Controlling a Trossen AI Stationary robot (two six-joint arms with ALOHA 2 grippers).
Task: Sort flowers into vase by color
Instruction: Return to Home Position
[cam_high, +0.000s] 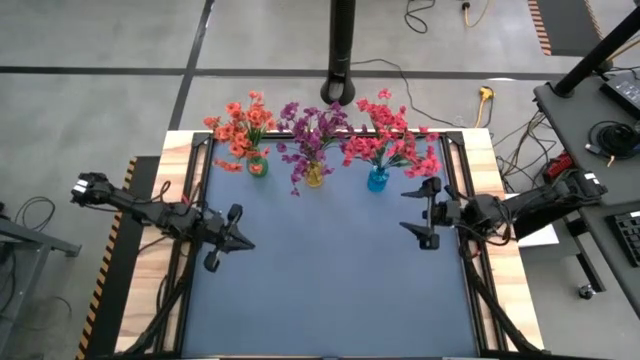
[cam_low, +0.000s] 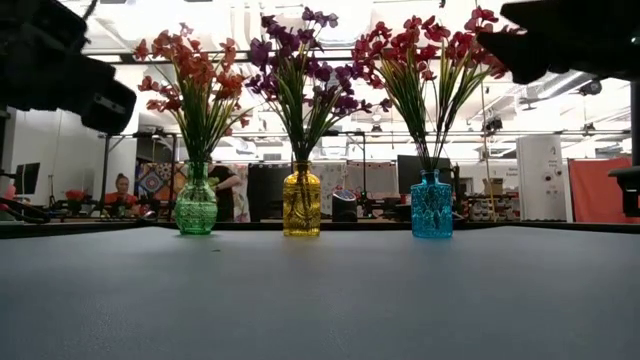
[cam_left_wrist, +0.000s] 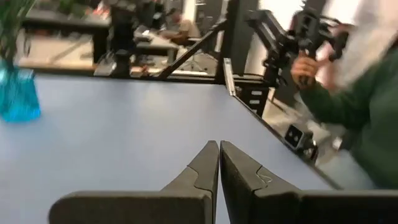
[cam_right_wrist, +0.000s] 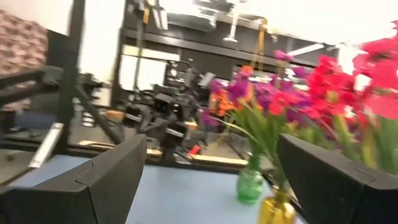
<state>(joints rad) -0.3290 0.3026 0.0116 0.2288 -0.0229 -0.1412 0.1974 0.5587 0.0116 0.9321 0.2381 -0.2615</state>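
Observation:
Three small vases stand in a row at the table's far edge. The green vase (cam_high: 258, 167) holds orange-red flowers (cam_high: 240, 125), the yellow vase (cam_high: 315, 176) purple flowers (cam_high: 311, 135), the blue vase (cam_high: 377, 180) pink-red flowers (cam_high: 393, 135). In the low view the stems stand in the green vase (cam_low: 196, 205), yellow vase (cam_low: 302, 203) and blue vase (cam_low: 431, 207). My left gripper (cam_high: 243, 243) is shut and empty near the table's left edge, seen as closed fingers (cam_left_wrist: 219, 163). My right gripper (cam_high: 417, 210) is open and empty near the right edge, its fingers wide apart (cam_right_wrist: 211, 180).
The dark blue mat (cam_high: 320, 290) stretches bare between the two arms toward the near edge. A black post (cam_high: 341, 50) rises behind the vases. A person's green sleeve and hand (cam_left_wrist: 348, 106) show beyond the table's near edge.

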